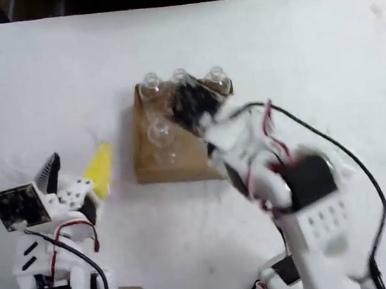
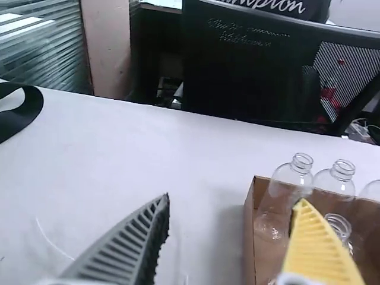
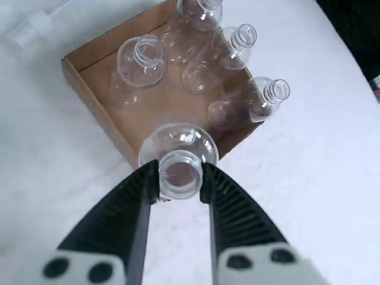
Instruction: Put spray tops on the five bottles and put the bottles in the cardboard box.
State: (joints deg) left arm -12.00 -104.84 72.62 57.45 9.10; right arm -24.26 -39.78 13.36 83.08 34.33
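Your box [image 1: 188,163] sits centred on the bench [image 1: 46,77]. Four bottles [image 3: 145,56] stand in it: three along its 12 o'clock wall, one toward 9. The fifth bottle [image 3: 178,145] hangs over its 3 o'clock half, in the right end effector [image 3: 178,178].

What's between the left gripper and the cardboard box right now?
Nothing in the way: the high view shows a bare strip of white table between the left gripper and the cardboard box.

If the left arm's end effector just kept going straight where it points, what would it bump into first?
Most likely only the bare white table: the open left end effector aims beside the cardboard box, not at it, though depth is hard to judge.
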